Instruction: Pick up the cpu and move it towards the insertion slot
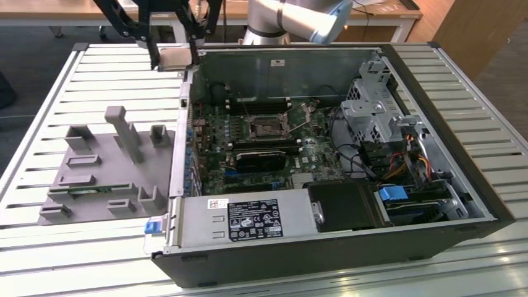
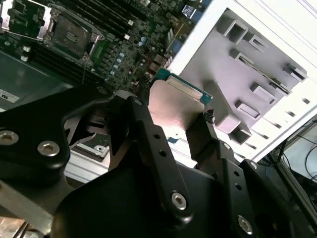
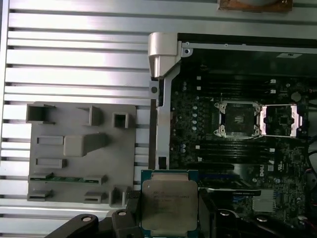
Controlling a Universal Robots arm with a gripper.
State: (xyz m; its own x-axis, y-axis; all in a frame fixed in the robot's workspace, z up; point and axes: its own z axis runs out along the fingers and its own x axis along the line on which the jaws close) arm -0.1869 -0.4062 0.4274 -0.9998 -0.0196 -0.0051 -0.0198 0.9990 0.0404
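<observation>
The fingers [image 3: 171, 215] are clamping the cpu [image 3: 170, 204] by its edges, holding it high over the computer case [image 1: 462, 204] wall, well apart from the insertion slot [image 3: 239, 119]. A thin edge grip could be letting the chip tilt or slip onto the motherboard [image 1: 247, 154].

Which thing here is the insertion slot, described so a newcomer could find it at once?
Start at the open black computer case on the slatted metal table and look at the green motherboard on its floor. Near the board's middle sits the small square insertion slot with silvery metal frame and dark centre. Unlike the larger black rectangular module beside it, it is framed in bright metal.
</observation>
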